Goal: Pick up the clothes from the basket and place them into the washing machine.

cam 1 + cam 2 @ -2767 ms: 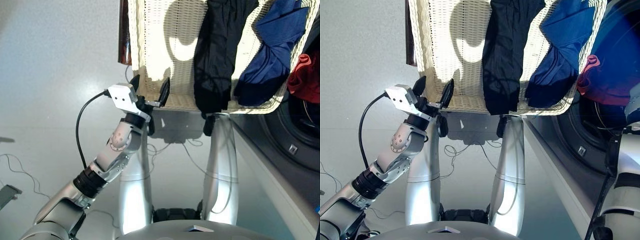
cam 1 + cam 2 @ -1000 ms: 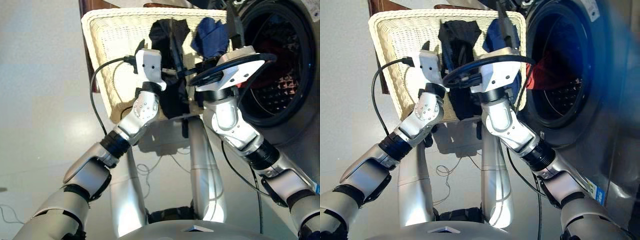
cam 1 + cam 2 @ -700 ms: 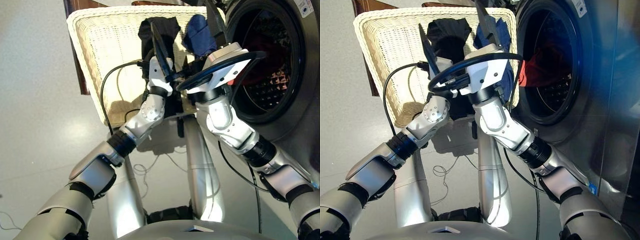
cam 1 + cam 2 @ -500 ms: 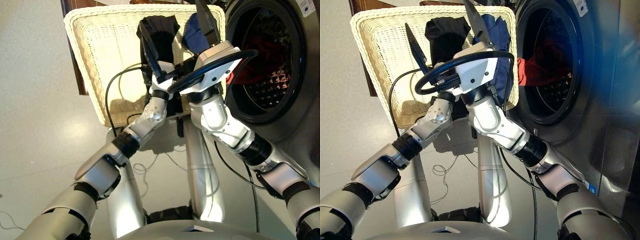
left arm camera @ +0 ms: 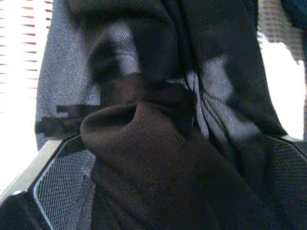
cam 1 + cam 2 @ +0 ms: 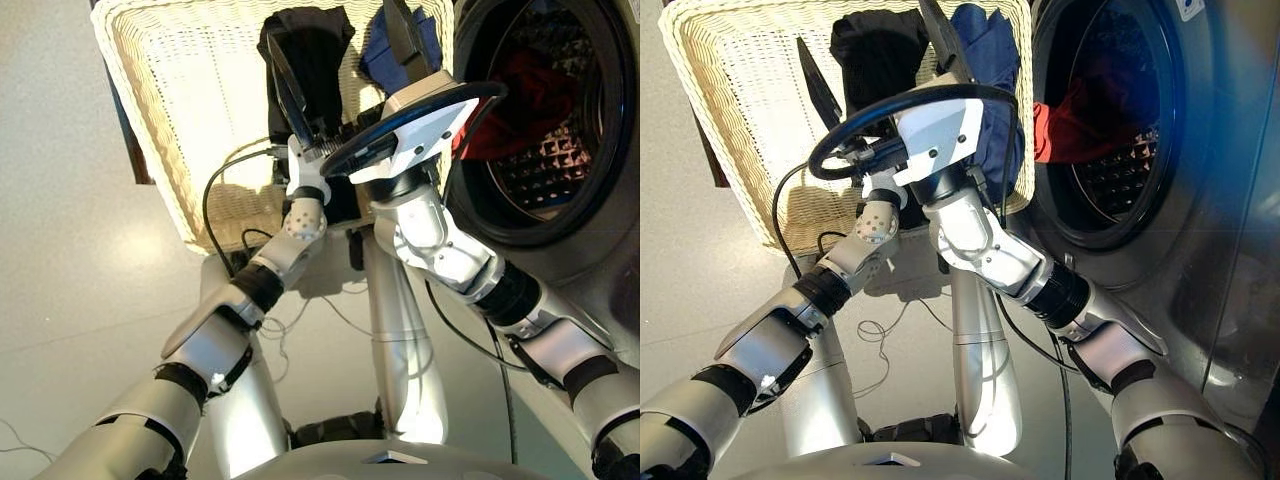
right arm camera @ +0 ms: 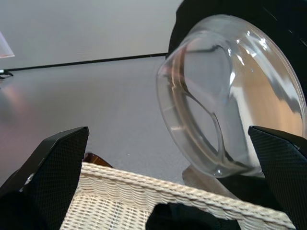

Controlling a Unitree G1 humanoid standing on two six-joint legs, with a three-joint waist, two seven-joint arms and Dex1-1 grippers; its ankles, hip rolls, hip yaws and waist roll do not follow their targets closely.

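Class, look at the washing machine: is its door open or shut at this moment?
Open. The washing machine's round opening shows the studded drum and a coral-red garment directly, and the glass door stands swung aside.

Glass porthole door (image 7: 230,100) above basket (image 7: 144,191) rim, seemingly.

Hard light falls on the cream-white woven wicker basket (image 6: 190,110), whose weave bleaches near white, and arm shadows lie sharp on its lower wall. The grey floor (image 6: 70,300) carries a soft sheen. The dark grey glossy washing machine (image 6: 1200,230) smears into a blue haze in the right eye view — reflections streak its clear porthole glass (image 7: 230,100). The black fabric garment (image 5: 158,143) fills the left wrist view, dim and soft — bright weave burns out behind it.
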